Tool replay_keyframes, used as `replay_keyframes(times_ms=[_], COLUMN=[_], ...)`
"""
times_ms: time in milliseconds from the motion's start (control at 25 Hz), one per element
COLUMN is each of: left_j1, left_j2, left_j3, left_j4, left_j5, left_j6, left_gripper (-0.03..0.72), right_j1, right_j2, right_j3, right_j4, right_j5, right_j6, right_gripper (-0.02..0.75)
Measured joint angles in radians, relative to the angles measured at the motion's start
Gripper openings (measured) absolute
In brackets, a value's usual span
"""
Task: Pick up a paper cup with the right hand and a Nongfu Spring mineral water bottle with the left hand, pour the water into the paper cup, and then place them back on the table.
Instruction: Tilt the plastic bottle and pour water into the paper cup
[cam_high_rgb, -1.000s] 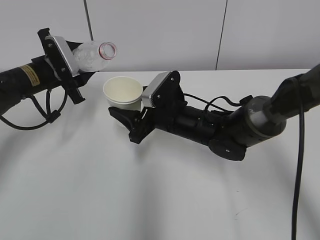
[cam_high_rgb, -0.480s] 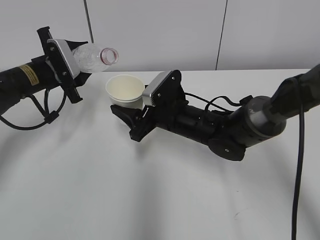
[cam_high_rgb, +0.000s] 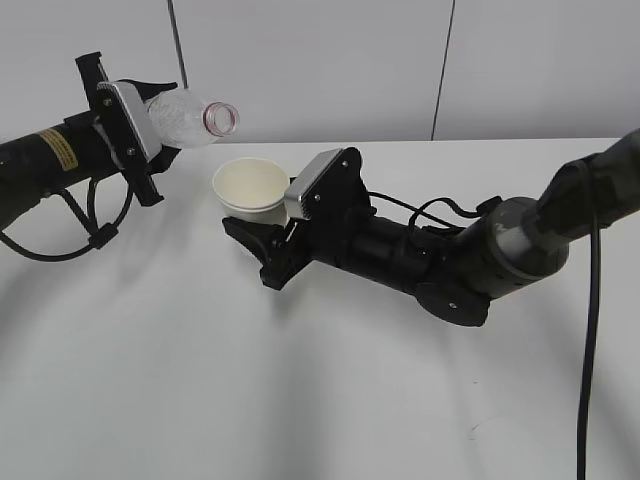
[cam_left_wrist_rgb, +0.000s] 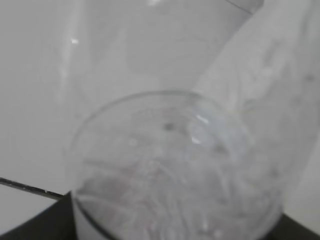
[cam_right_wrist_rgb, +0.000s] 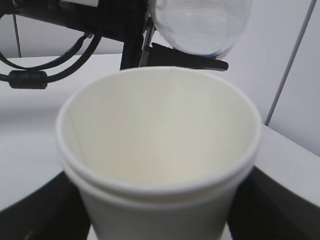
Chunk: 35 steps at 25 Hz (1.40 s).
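My left gripper (cam_high_rgb: 163, 118) is shut on the clear Nongfu Spring bottle (cam_high_rgb: 190, 115) and holds it tipped nearly level in the air. Its open red-ringed mouth (cam_high_rgb: 222, 118) points right, just above and left of the paper cup (cam_high_rgb: 250, 185). The bottle's clear body fills the left wrist view (cam_left_wrist_rgb: 175, 170); its label is hidden. My right gripper (cam_high_rgb: 260, 225) is shut on the cream-white cup and holds it upright a little above the table (cam_high_rgb: 300, 390). In the right wrist view the cup (cam_right_wrist_rgb: 160, 150) looks dry inside, with the bottle (cam_right_wrist_rgb: 200, 22) above its far rim.
The right arm's thick black body (cam_high_rgb: 450, 260) stretches across the table's middle right. A black cable (cam_high_rgb: 597, 300) hangs at the right edge. Loose cables (cam_high_rgb: 95, 225) loop under the left arm. A grey panelled wall (cam_high_rgb: 440, 70) stands behind the table.
The bottle has moved slightly right and its mouth has dipped lower toward the cup. The cup has shifted a touch to the right with the right gripper.
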Motion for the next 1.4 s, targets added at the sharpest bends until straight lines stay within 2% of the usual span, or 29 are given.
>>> replay_keyframes(times_ms=[280,1400], left_j1=[0.000,0.000], left_j2=[0.000,0.000], left_j3=[0.000,0.000], left_j4=[0.000,0.000], left_j5=[-0.046,-0.045], left_j6=[0.036,0.168], left_gripper=[0.391,0.391], right_j1=[0.000,0.000], right_j2=[0.000,0.000], right_j3=[0.000,0.000], right_j4=[0.001,0.005], right_j5=[0.000,0.038], right_j6=[0.000,-0.002], right_gripper=[0.525,0.525])
